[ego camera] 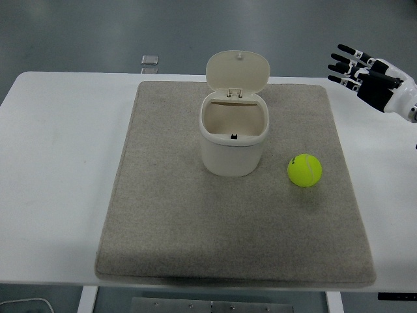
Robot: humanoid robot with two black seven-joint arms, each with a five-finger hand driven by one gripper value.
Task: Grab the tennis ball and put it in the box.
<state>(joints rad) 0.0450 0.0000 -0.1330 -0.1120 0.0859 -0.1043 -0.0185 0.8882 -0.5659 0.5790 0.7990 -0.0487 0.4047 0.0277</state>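
Observation:
A yellow-green tennis ball (304, 170) lies on the grey mat (163, 215), to the right of the box. The box (233, 135) is a cream bin with its hinged lid (237, 70) standing open at the back, and its inside looks empty. My right hand (355, 68) hovers at the far right edge, well behind and to the right of the ball, with its fingers spread and nothing in them. The left arm does not show.
The mat covers the middle of the white table (58, 150). A small grey square object (150, 60) lies past the table's far edge on the floor. Bare tabletop runs down the left side.

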